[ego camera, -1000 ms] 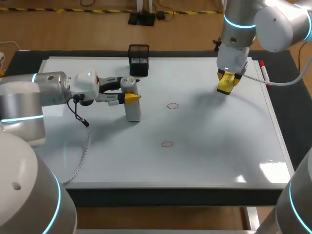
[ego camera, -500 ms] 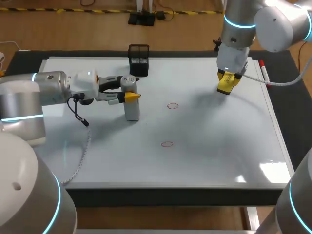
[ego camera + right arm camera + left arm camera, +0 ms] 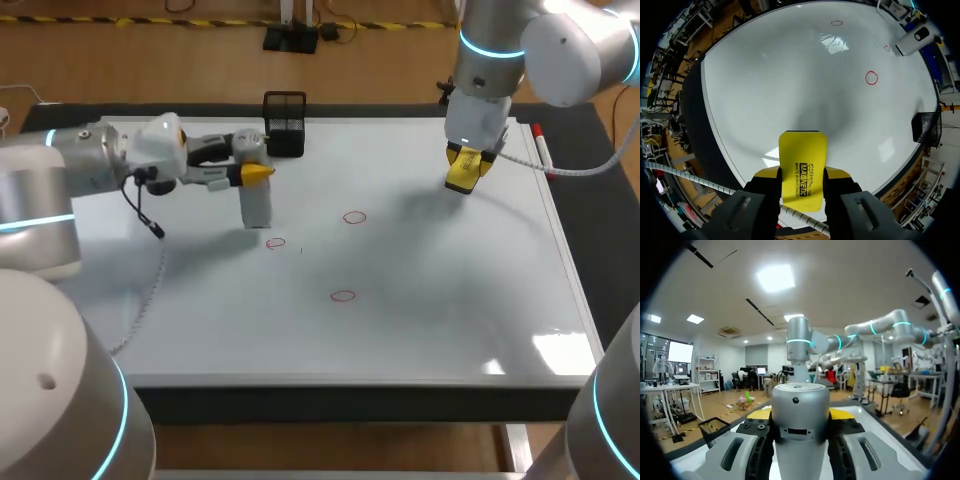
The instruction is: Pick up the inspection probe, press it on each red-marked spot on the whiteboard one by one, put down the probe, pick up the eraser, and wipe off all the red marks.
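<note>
Right claw point(image 3: 802, 173) apparently clamps black-lettered yellow eraser point(image 3: 802, 150).

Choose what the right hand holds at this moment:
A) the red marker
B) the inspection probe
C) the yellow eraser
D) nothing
C: in the right wrist view, the right hand is shut on the yellow eraser, with one finger on each side of it. The probe is in the left hand.
</note>
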`<state>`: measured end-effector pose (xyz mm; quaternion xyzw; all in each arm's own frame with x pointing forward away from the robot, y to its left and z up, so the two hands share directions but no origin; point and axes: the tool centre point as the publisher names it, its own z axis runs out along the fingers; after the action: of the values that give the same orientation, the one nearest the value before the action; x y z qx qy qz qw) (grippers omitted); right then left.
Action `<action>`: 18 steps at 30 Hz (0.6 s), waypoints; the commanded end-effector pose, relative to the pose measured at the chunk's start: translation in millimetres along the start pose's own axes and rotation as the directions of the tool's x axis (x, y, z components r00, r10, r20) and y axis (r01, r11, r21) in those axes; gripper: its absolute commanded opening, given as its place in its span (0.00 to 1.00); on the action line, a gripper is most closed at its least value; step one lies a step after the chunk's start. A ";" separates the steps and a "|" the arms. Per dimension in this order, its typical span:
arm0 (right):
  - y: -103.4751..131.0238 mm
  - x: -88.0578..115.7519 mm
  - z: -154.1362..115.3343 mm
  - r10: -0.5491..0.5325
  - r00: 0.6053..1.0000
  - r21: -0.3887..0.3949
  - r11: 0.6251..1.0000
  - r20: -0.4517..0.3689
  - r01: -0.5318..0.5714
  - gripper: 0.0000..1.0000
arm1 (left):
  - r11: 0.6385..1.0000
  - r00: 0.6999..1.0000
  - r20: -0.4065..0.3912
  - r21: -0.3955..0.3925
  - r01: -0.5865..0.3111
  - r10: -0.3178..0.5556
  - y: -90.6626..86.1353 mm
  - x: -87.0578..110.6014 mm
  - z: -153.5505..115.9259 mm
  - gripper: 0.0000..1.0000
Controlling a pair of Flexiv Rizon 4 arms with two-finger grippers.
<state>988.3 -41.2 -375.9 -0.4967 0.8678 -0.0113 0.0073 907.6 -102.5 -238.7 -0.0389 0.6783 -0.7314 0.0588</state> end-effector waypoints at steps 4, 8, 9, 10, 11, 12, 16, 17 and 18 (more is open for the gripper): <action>-0.3 0.7 -1.0 -0.002 1.000 0.002 1.000 -0.002 0.002 0.00 | 1.000 0.998 0.061 -0.023 -0.013 0.015 -20.0 -16.1 -36.1 0.00; -0.3 0.7 -1.0 -0.002 1.000 0.002 1.000 -0.002 0.002 0.00 | 0.999 0.995 0.096 -0.025 -0.029 0.031 -29.2 -31.9 -58.5 0.00; -0.3 0.7 -1.0 -0.002 1.000 0.002 1.000 -0.002 0.002 0.00 | 0.999 0.993 0.112 -0.025 -0.032 0.035 -31.8 -35.8 -64.3 0.00; -0.3 0.7 -1.0 -0.002 1.000 0.002 1.000 -0.002 0.002 0.00 | 0.999 0.992 0.118 -0.033 -0.037 0.040 -34.2 -39.1 -69.2 0.00; -0.3 0.7 -1.0 -0.002 1.000 0.002 1.000 -0.002 0.002 0.00 | 0.999 0.992 0.122 -0.027 -0.040 0.043 -36.9 -42.4 -74.4 0.00; -0.3 0.7 -1.0 -0.002 1.000 0.002 1.000 -0.002 0.002 0.00 | 0.999 0.990 0.136 -0.031 -0.043 0.047 -39.0 -45.3 -79.2 0.00; -0.3 0.7 -1.0 -0.002 1.000 0.002 1.000 -0.002 0.002 0.00 | 0.998 0.986 0.156 -0.038 -0.058 0.064 -42.1 -56.0 -96.6 0.00; -0.3 0.7 -1.0 -0.002 1.000 0.002 1.000 -0.002 0.002 0.00 | 0.998 0.985 0.162 -0.036 -0.057 0.062 -41.7 -58.3 -100.3 0.00; -0.3 0.7 -1.0 -0.002 1.000 0.002 1.000 -0.002 0.002 0.00 | 0.998 0.984 0.167 -0.040 -0.058 0.064 -41.1 -60.3 -103.7 0.00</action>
<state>988.3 -41.2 -376.0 -0.4967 0.8678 -0.0113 0.0073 953.5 2.2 -206.7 -0.0812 0.6837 -0.7118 0.1390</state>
